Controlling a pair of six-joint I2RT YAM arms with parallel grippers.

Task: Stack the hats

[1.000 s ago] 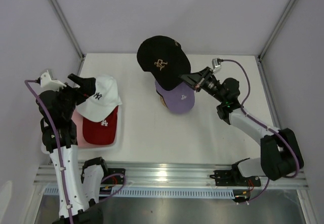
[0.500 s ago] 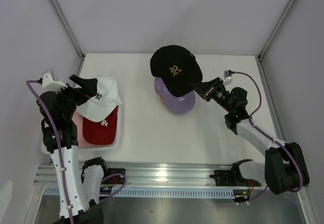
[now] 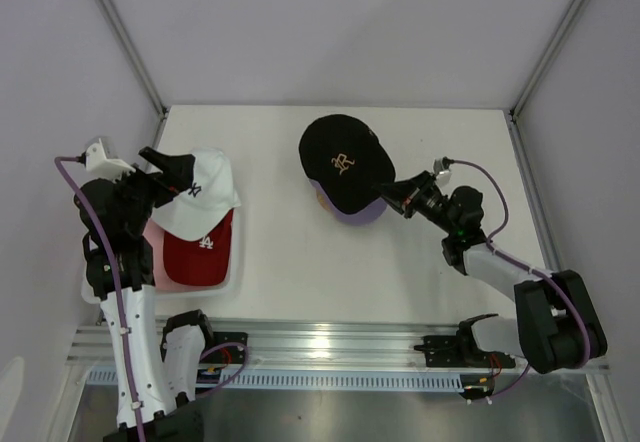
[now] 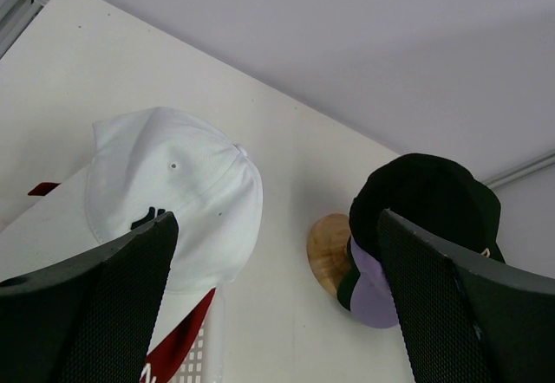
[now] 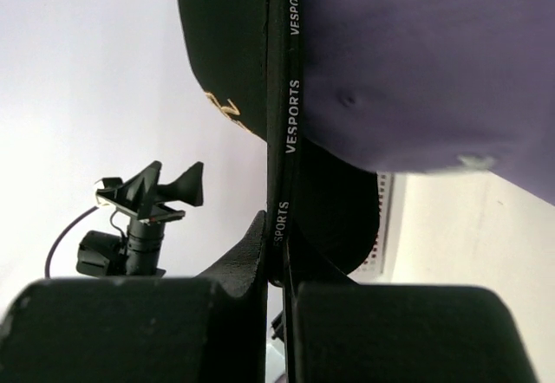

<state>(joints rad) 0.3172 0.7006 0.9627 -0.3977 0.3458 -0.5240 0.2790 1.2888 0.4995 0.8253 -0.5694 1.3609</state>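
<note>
A black hat (image 3: 345,162) with a gold logo lies over the lavender hat (image 3: 358,214), and only a lavender sliver shows at its near edge. My right gripper (image 3: 392,195) is shut on the black hat's rim (image 5: 279,184), just right of the stack. The lavender hat (image 5: 416,62) fills the upper right of the right wrist view. A white hat (image 3: 200,197) with an NY logo lies on a red hat (image 3: 200,252) and a pink hat (image 3: 152,234) at the left. My left gripper (image 4: 276,227) hovers open above the white hat (image 4: 173,192), holding nothing.
The stacked hats sit on a round wooden stand (image 4: 328,249) in the middle of the table. A white mesh basket (image 3: 236,267) at the left holds the white, red and pink hats. Grey walls enclose the table on three sides.
My right gripper has brought the black hat down and toward the near side, onto the lavender hat, which is now mostly covered. The left arm has hardly moved.
</note>
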